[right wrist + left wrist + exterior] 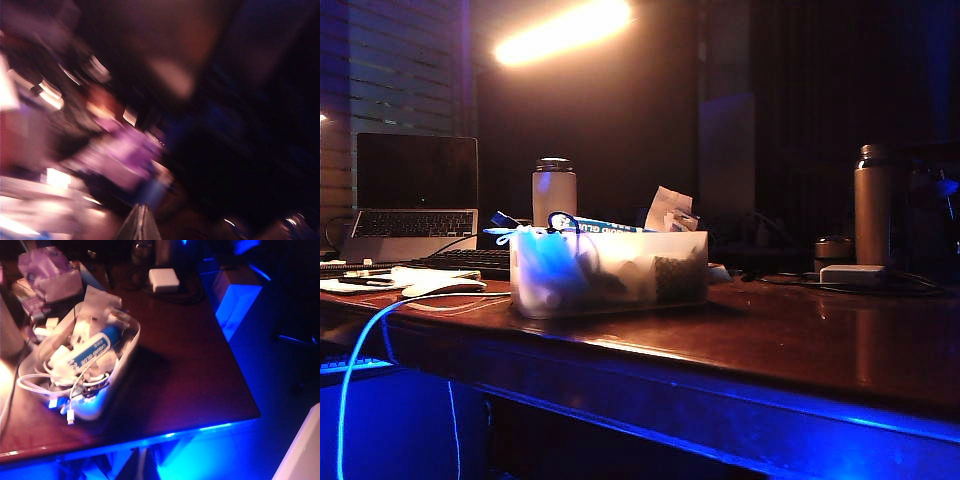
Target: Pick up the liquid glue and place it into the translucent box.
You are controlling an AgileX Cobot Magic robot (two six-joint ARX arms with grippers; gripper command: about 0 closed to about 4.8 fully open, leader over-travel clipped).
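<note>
Liquid glue (92,350) inside translucent box (127,347) (right gripper (140,222) closed)

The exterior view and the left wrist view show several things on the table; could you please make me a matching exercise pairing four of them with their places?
Things:
1. liquid glue
2. laptop
3. white adapter
4. tall metal flask

Places:
A. standing at the table's right in the exterior view
B. lying on top of the clutter in the translucent box
C. lid open, far left
D. flat on the table beyond the box

Pairs: 1-B, 2-C, 3-D, 4-A
</note>
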